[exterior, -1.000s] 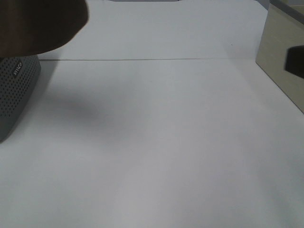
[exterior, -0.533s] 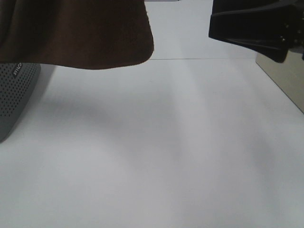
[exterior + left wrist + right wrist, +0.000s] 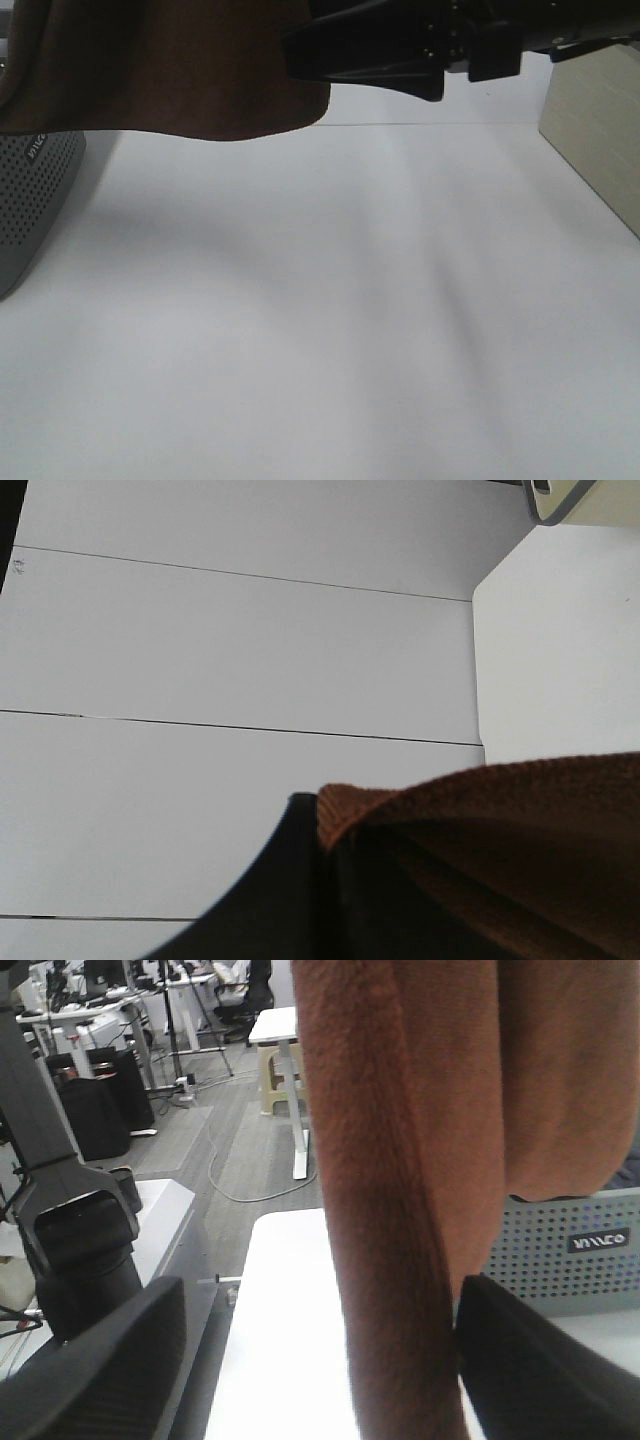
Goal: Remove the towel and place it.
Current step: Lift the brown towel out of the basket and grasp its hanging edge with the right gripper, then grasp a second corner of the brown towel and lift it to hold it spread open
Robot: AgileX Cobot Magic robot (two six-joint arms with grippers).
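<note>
Right gripper (image 3: 300, 55) is up high over the table (image 3: 330, 300). It reaches in from the right to the side edge of the towel (image 3: 160, 70). Its two black fingers (image 3: 100, 1360) are wide apart, and a hanging fold of the towel goes down between them. The fold touches one finger and is apart from the other one. The left gripper (image 3: 318, 825) holds the towel. The cloth is bunched up right against the one black finger that shows, and the other finger is hidden. The towel is red-brown and fuzzy. It hangs in the air at the far left of the table, over the basket (image 3: 30, 200). Its bottom edge is curved and does not touch the table. It hides the top of the basket in the high view, and I cannot tell if the two touch. The basket is grey, with lots of little holes and a small dark label with white letters. It sits at the left edge of the table. The table is white, with a thin dark line across its far part. A tan box (image 3: 595, 130) stands at the far right, well apart from the towel. Soft shadows lie on the table. Behind the towel, the right wrist view shows a room with desks, a stool and a cable on the grey floor.
</note>
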